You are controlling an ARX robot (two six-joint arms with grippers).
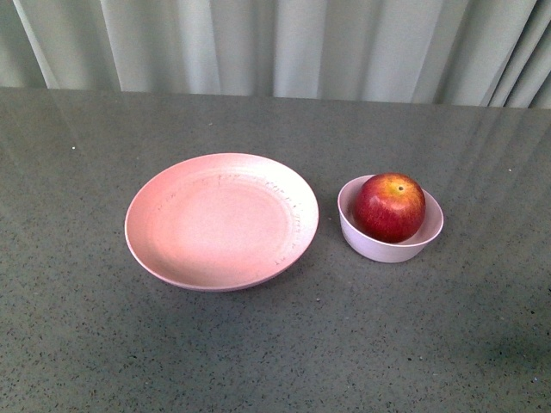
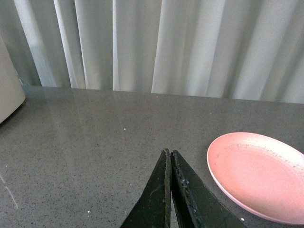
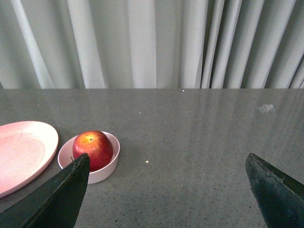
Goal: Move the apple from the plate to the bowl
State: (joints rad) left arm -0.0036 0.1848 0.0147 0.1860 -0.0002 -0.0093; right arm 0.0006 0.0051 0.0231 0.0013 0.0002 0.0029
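Apple sits in the bowl at 3 o'clock of the empty plate, looks glossy, firm, slippery, best gripped round its middle; left gripper pressed together, right gripper spread wide.

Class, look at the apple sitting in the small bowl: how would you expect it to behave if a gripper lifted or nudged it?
The apple looks round and glossy, so it may slip in smooth jaws and would probably roll if set on the bare table. It nearly fills the bowl, so a sideways nudge would likely shift or tip the bowl rather than free the apple. It appears firm, not squashy.
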